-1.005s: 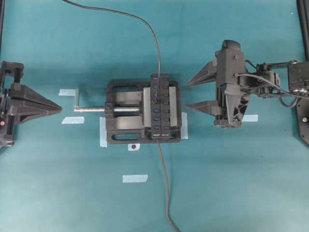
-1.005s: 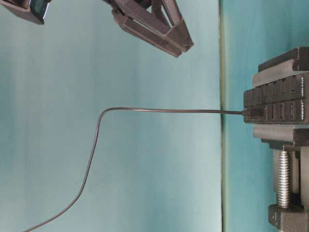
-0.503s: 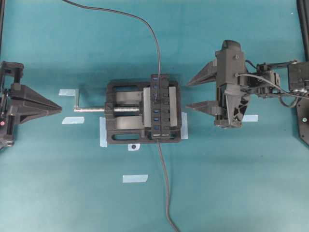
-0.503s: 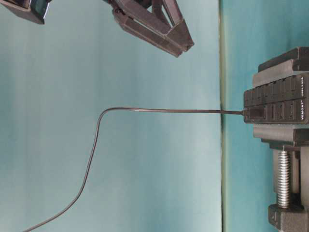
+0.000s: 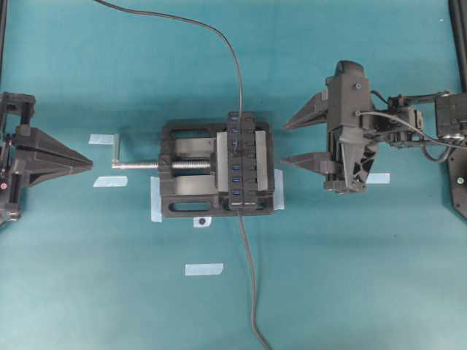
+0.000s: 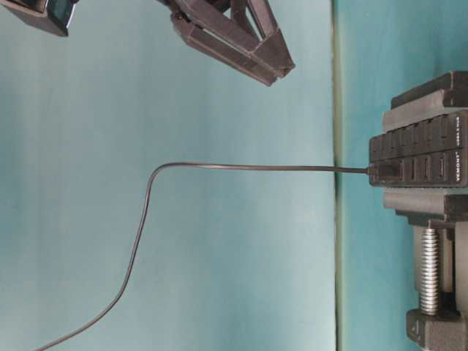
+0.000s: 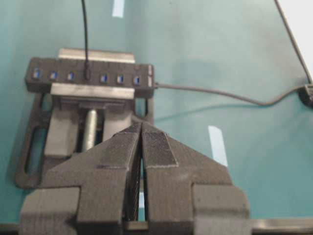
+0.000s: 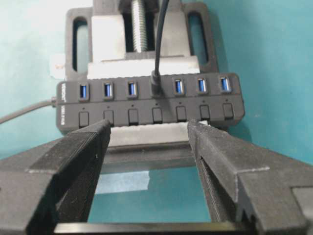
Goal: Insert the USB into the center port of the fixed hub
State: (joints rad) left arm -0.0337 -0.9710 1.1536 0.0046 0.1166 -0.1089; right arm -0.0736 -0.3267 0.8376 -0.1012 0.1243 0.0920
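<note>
The fixed hub point(image 5: 241, 162) is a narrow black strip clamped in a black vise point(image 5: 188, 175). The USB point(image 5: 235, 145) stands plugged into the middle of its row of blue slots, so the center port is hidden under the plug point(image 8: 156, 84). The thin grey cable point(image 5: 219, 33) runs off toward the far edge. My right gripper point(image 5: 284, 142) hovers just right of the hub, open, with nothing between its fingers point(image 8: 93, 142). At the far left my left gripper point(image 5: 90, 162) is shut and empty, pointing at the vise screw point(image 7: 90, 128).
The hub's own dark cable point(image 5: 249, 277) trails toward the near edge. Several bits of pale tape point(image 5: 203, 269) lie on the teal mat. The vise's silver screw and handle point(image 5: 128, 165) stick out to the left, toward my left gripper.
</note>
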